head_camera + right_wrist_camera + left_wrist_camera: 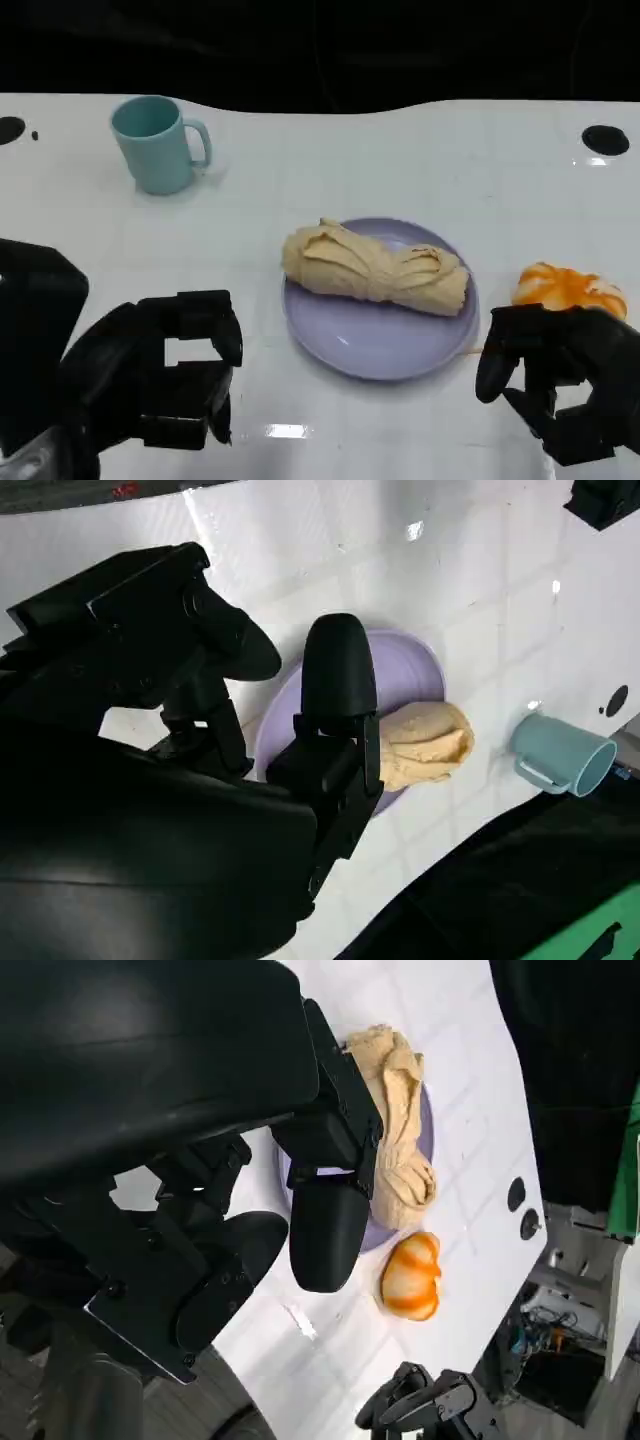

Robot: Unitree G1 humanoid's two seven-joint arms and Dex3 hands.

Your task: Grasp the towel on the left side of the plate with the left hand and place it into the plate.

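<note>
Fingers of the left hand are seen closed and curled loosely over bare worktop, with nothing held between them; the hand is placed just left of the plate, apart from its rim. Fingers of the right hand are nearly closed and empty, near the plate's right edge.

Head view: the towel, a tan crumpled roll, is shown lying in the lilac plate, across its far half, with one end reaching the left rim. A teal mug is set upright far to the left, well apart from the plate. An orange-and-white object lies on the worktop right of the plate, just beyond the right hand; what it is cannot be told.

Left wrist view: the left hand's fingers are shown clear of the towel, and the orange object is seen beside the plate. Dark floor and equipment past the worktop's edge are added.

Right wrist view: the mug is seen beyond the towel and plate, past the nearly closed right-hand fingers.
</note>
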